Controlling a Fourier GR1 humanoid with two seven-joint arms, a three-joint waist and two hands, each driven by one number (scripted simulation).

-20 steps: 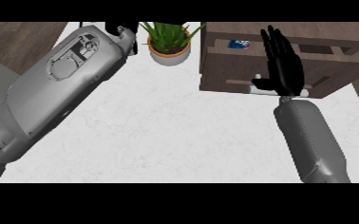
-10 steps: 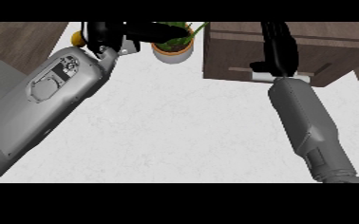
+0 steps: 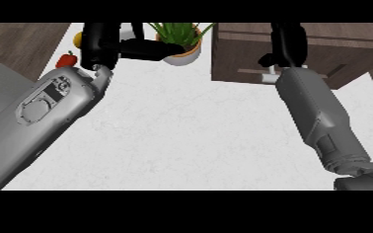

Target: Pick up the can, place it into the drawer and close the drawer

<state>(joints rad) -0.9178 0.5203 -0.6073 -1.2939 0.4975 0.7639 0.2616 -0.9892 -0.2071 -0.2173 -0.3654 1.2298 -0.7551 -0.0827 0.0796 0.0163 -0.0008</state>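
- The can is not showing anywhere; it may be sitting inside the drawer, but I cannot tell.
- The right hand is pressing the drawer front with straight fingers.
- The left hand is resting up by the plant, fingers relaxed.
- If the hand is slipping sideways, the drawer might be staying partly open.

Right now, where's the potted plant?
In the head view the potted plant sits at top centre of the white counter, just left of the wooden drawer unit, with the left hand right beside it.
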